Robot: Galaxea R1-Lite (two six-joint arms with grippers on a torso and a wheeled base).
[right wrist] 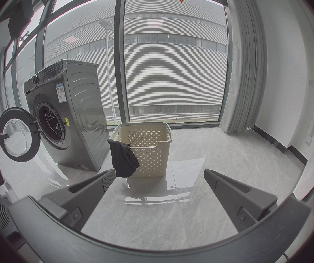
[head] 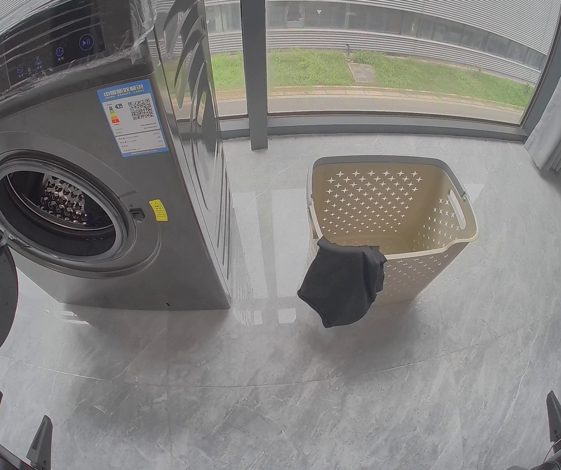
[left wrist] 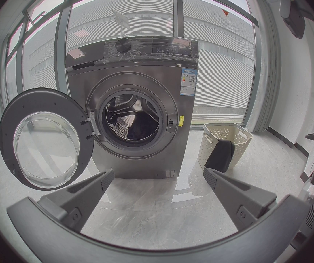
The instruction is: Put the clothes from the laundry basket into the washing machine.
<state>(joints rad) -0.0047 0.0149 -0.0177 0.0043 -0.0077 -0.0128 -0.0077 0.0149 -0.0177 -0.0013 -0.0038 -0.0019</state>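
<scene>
A black cloth garment (head: 342,282) hangs over the near rim of the cream perforated plastic laundry basket (head: 385,197), beside the open-doored grey metal washing machine (head: 163,230), while the left gripper (left wrist: 157,172) and right gripper (right wrist: 159,172) hover spread wide, empty.

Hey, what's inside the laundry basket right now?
The laundry basket shows bare perforated inner walls; a dark garment drapes over its near rim, hanging mostly outside. Its bottom is hidden behind the near wall.

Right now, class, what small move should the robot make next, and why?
Probably bring the right arm's fingers toward the dark garment hanging over the basket rim: those fingers are open and empty, the basket stands on that side, and the washing machine door already stands open.
</scene>
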